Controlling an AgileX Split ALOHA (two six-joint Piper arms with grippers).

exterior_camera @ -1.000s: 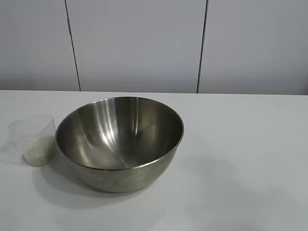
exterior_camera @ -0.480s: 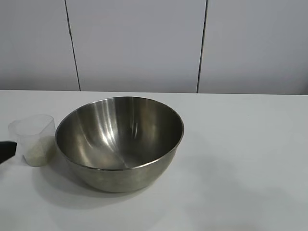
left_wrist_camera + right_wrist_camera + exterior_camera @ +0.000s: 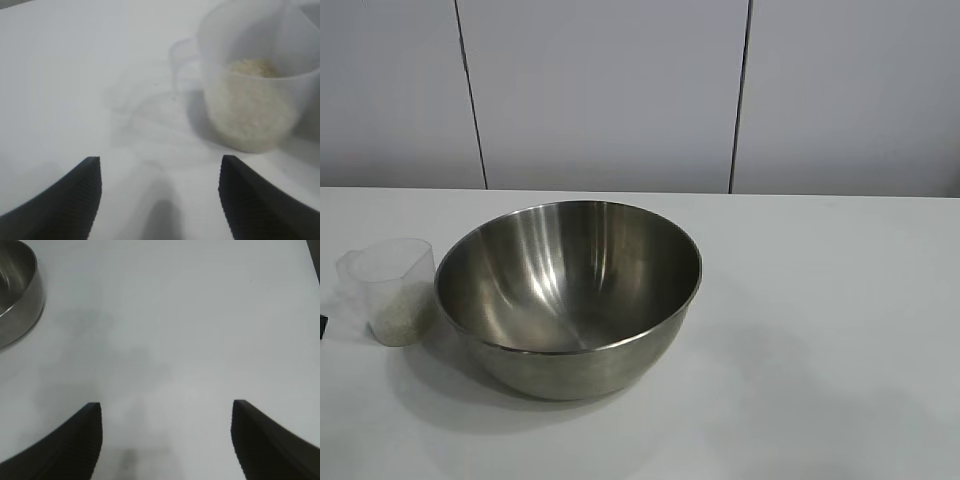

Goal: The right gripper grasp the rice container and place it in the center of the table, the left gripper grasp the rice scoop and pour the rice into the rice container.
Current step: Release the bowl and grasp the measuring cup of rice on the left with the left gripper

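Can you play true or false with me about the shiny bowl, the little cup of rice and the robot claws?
1. The rice scoop stands upright beside the rice container. True.
2. The rice container is full of rice. False: it is empty; the rice sits in the scoop.
3. The left gripper holds the scoop. False: its fingers are open, short of it.
4. The right gripper is open over bare table. True.
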